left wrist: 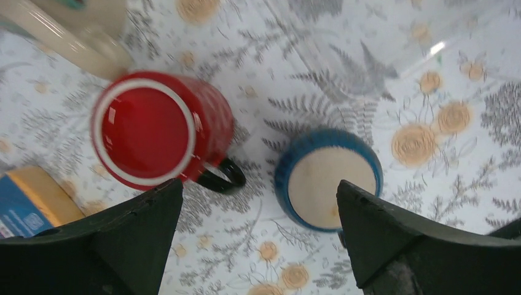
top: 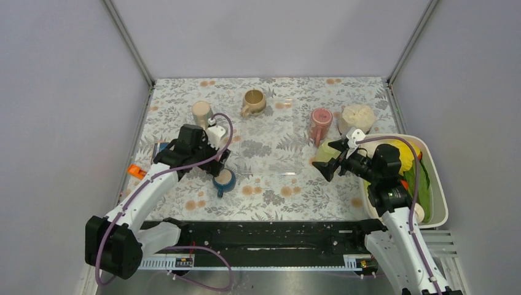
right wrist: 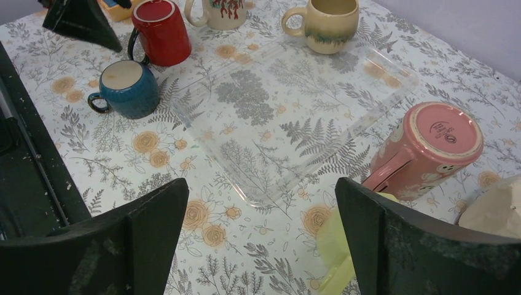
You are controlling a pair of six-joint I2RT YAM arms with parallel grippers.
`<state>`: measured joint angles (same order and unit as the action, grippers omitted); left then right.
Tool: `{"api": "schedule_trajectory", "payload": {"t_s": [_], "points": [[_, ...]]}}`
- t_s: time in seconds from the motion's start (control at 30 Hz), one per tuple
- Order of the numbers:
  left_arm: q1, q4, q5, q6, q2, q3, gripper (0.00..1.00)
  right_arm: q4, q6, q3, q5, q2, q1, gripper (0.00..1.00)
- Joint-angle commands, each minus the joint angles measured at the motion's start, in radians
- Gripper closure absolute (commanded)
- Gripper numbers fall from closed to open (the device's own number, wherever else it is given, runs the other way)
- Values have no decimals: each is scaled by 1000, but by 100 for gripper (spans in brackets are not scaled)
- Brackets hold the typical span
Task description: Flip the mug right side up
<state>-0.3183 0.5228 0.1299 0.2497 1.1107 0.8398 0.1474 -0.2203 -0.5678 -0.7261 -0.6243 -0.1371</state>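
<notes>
Left jaws gaping wide, hovering over blue mug (left wrist: 332, 178) and red mug (left wrist: 147, 132), both sitting base-up on tabletop (left wrist: 246, 258). Right jaws hanging released, gripping nothing, near base-up pink mug (right wrist: 430, 147).

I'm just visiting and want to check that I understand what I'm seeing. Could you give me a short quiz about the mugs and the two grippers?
1. True or false: the tan mug stands with its opening up.
2. What sits bottom-up beside the upside-down red mug? A) the tan mug B) the blue mug C) no mug at all
3. Fill in: the left gripper and right gripper both have their jaws ____, holding nothing.

Key: 1 true; 2 B; 3 open.
</notes>
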Motion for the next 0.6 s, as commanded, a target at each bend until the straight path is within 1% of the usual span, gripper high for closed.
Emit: {"api": "schedule_trajectory", "payload": {"t_s": [0.0,0.1,0.23,0.4,0.57], "points": [[-22,83,14,19,-68,-34,1,-41,4,-1,-12,22,4,1],[-28,132,60,-7,-73,-24,1,-36,-4,1,-7,16,5,1],[-37,141,85,-17,-52,-9,1,-34,-10,3,0,-4,5,0],[-50,189,127,-61,44,50,1,-31,-16,3,2,-12,4,1],[-76,246,155,-33,125,87,1,-32,-20,5,5,-10,5,1]]}}
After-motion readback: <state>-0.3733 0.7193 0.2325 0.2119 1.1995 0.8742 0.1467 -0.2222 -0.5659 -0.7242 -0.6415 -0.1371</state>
